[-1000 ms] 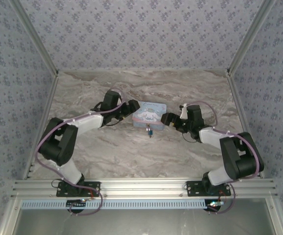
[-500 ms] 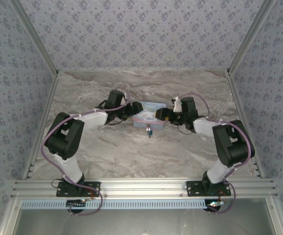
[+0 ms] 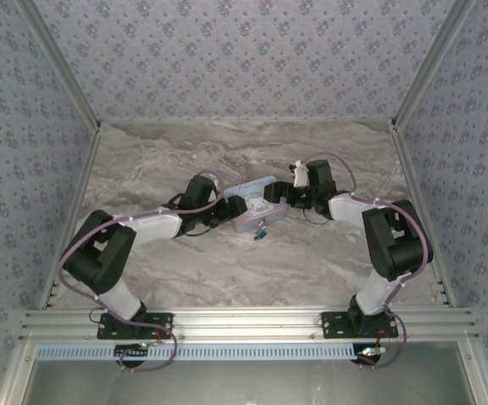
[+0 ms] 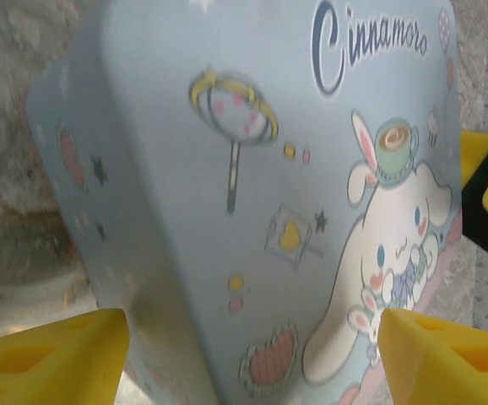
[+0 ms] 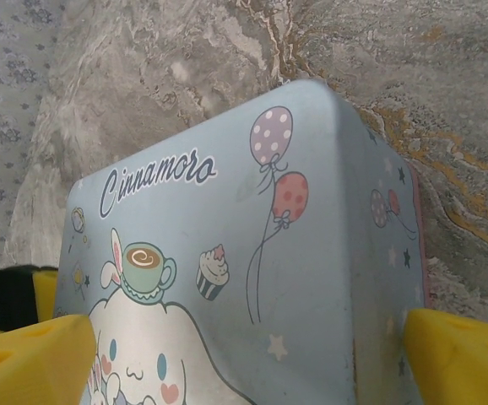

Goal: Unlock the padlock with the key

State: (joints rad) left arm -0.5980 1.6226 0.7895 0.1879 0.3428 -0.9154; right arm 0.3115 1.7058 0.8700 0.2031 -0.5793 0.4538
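Marble-patterned table (image 3: 185, 261) and blue flowered walls (image 3: 227, 59) frame the scene from above. Near the table's middle, the left gripper (image 3: 230, 211) meets the tin (image 3: 255, 207) at the tin's 9 o'clock end. The right gripper (image 3: 279, 198) meets it at the 3 o'clock end.

On the left wrist camera, the left gripper (image 4: 252, 363) has its yellow pads (image 4: 50, 359) set wide apart. The tin's corner is between them, with its side wall against the pad at 7 o'clock. Only the pad tips show, cut off by the lower edge. A yellow and black piece of the other gripper shows at 3 o'clock, half out of frame.

On the right wrist camera, the right gripper (image 5: 244, 359) is likewise spread wide around the tin's corner. Its pads (image 5: 463, 359) are cropped at the bottom corners.

From above, the tin looks tilted, though how much of it leaves the table is hard to judge.

The padlock (image 3: 261, 230) shows at the tin's 6 o'clock edge as a small blue speck. It is too small for its shackle or any other detail to be made out.
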